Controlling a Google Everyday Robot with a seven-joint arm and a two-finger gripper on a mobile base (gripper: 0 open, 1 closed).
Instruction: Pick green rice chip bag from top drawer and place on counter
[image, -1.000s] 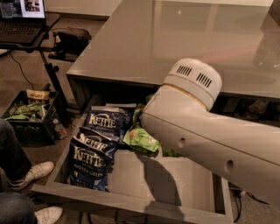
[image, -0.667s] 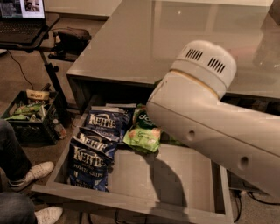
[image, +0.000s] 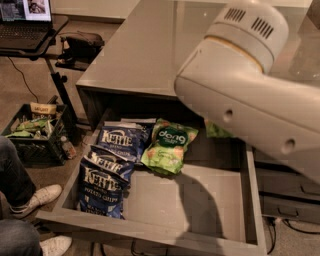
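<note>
A light-green rice chip bag with "dang" on a teal circle lies in the open top drawer, its left edge against a Kettle bag. A scrap of a second green bag peeks out under my arm at the drawer's back right. My white arm crosses the upper right, over the counter's front edge and the drawer's back. My gripper is hidden behind the arm; I cannot see it or whether it holds anything. The glossy grey counter spreads above the drawer.
At least three dark-blue Kettle bags lie in the drawer's left part. A black crate of snacks stands on the floor at the left. A person's legs and white shoes are at lower left. Dark stacked drawers are at right.
My arm has risen and swung to the upper right, uncovering the green bag and more of the drawer's back. The bags in the drawer lie about as before.
</note>
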